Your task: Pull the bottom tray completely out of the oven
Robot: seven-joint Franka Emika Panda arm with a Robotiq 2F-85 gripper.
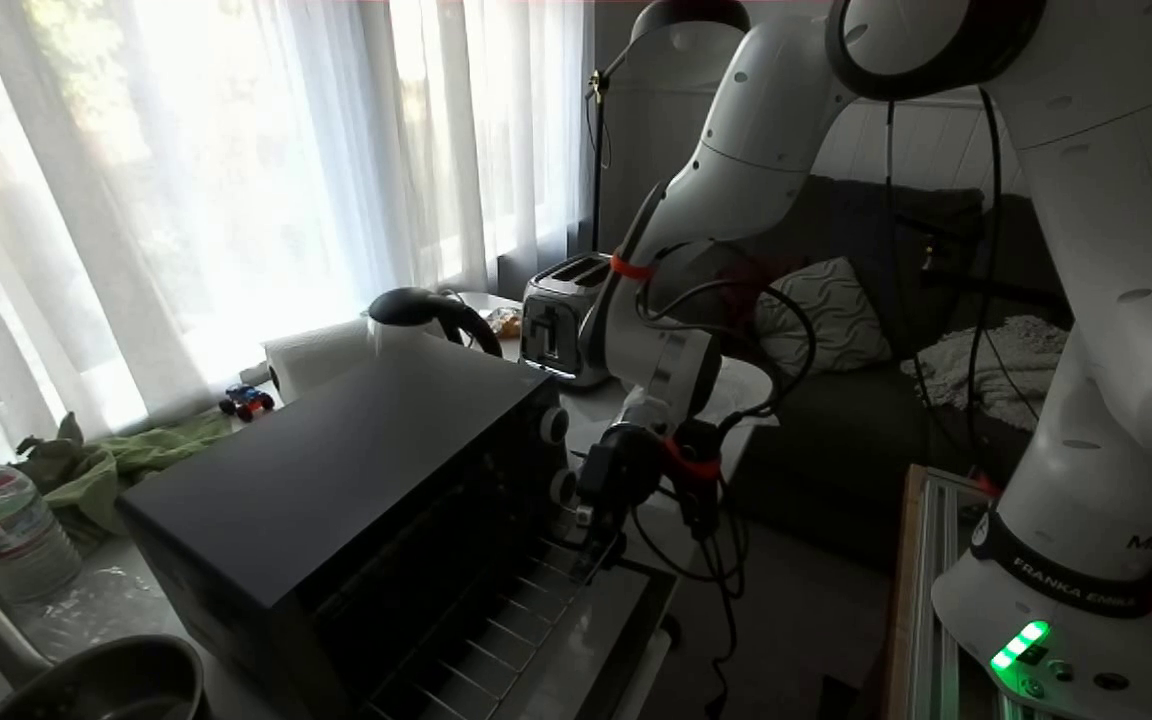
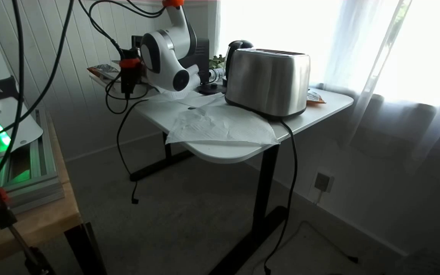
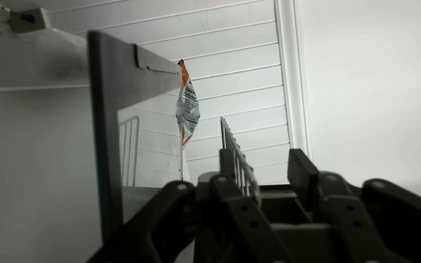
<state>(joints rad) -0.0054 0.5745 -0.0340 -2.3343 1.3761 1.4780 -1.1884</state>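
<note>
Fingers (image 3: 303,179) apart | bottom tray (image 3: 240,160) between them, jutting from oven (image 1: 341,450)

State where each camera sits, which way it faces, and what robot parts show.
Wrist view: sits just behind the hand, facing along it; the tray shows between parted fingers, panelled wall beyond.
In an exterior view: near and above the oven, facing across its top; arm, hand and base show.
In an exterior view: beyond the toaster, facing back toward the oven; parts of arm and base show.
Both exterior views share oven, toaster and arm, from roughly opposite ends of the table.
</note>
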